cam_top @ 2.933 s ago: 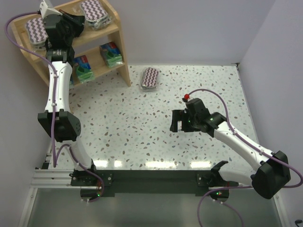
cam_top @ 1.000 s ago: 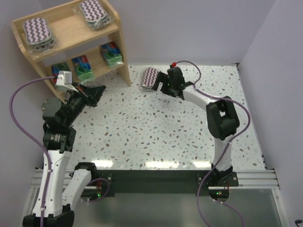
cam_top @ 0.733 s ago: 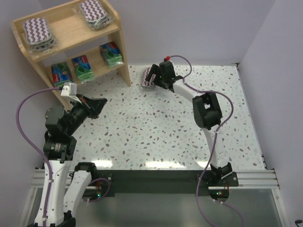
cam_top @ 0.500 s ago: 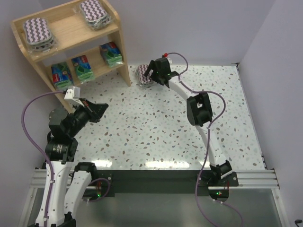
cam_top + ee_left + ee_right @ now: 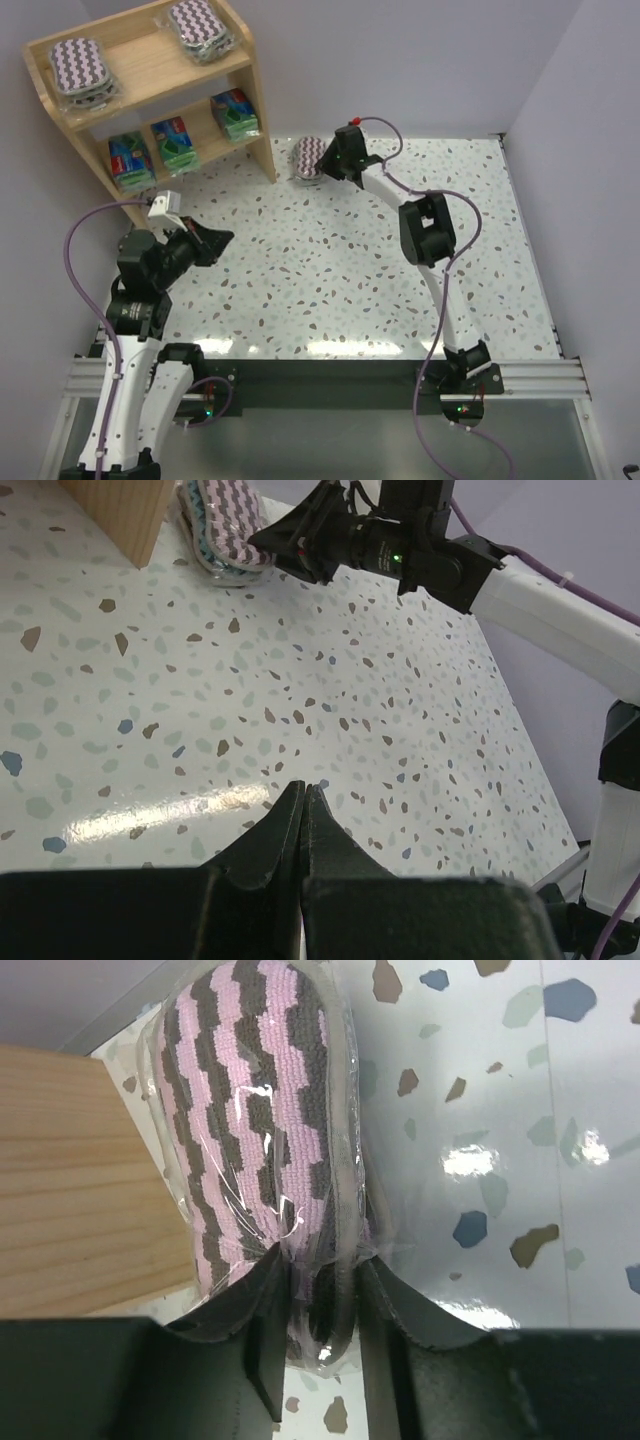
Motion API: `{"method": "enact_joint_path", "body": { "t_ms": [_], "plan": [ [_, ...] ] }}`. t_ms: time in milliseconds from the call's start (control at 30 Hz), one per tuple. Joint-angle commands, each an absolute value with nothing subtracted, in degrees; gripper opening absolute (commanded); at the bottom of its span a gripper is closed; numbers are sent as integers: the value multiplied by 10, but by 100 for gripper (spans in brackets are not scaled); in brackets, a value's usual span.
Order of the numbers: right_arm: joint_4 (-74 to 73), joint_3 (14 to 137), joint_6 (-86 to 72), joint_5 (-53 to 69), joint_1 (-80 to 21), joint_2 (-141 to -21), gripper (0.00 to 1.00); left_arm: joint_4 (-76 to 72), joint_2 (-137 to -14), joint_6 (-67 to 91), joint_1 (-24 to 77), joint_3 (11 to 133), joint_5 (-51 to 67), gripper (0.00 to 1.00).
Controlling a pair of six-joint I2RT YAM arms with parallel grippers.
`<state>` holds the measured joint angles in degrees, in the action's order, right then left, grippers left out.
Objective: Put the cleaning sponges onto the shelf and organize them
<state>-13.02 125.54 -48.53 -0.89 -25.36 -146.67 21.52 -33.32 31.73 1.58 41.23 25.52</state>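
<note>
A maroon-and-white zigzag cleaning sponge pack (image 5: 306, 157) (image 5: 260, 1100) lies on the table against the right leg of the wooden shelf (image 5: 150, 57). My right gripper (image 5: 325, 164) (image 5: 320, 1260) is closing on its near end, one finger pressing the clear wrap on each side. Two zigzag packs (image 5: 80, 63) (image 5: 200, 22) rest on the shelf's top board. Three green-blue packs (image 5: 130, 160) (image 5: 177, 142) (image 5: 235, 113) sit on the tier below. My left gripper (image 5: 225, 238) (image 5: 303, 788) hangs shut and empty over the left of the table.
The shelf's wooden leg (image 5: 80, 1180) (image 5: 120, 510) stands directly beside the pack on the table. The back wall runs close behind it. The right arm (image 5: 540, 600) stretches across the table's far side. Speckled tabletop (image 5: 330, 260) spreads between both arms.
My right gripper reached the pack, pushed it toward the shelf leg and began closing on its end. The left arm drew back down toward the near left, still shut.
</note>
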Motion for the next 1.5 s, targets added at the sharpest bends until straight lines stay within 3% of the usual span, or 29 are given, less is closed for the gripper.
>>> {"method": "enact_joint_path", "body": {
  "t_ms": [0, 233, 400, 567, 733, 767, 867, 1067, 1167, 1333, 1467],
  "plan": [
    [-149, 1182, -479, -1, -245, -1415, 27, 200, -327, 310, 17, 401, 250, 0],
    [-95, 949, -484, 13, -243, -1198, 30, 161, -358, 310, 18, 353, 264, 0],
    [-47, 700, -561, 11, -258, -1046, 35, 84, -387, 351, 21, 303, 294, 0],
    [-5, 552, -616, 9, -339, -949, 35, 26, -399, 394, 53, 252, 281, 0],
    [21, 497, -668, 9, -439, -936, 44, -37, -431, 411, 73, 207, 267, 0],
    [22, 494, -678, 16, -448, -940, 51, -46, -447, 418, 75, 200, 268, 0],
    [65, 487, -677, 60, -473, -944, 58, -76, -481, 425, 88, 184, 255, 0],
    [127, 477, -645, 142, -487, -911, 57, -54, -543, 419, 105, 196, 138, 0],
    [103, 476, -600, 141, -487, -868, 59, -47, -579, 423, 105, 207, 86, 0],
    [17, 519, -515, 225, -487, -870, 66, -102, -662, 419, 112, 220, 96, 0],
    [-77, 525, -475, 158, -486, -833, 69, -194, -744, 413, 131, 242, 130, 0]
  ]
}}
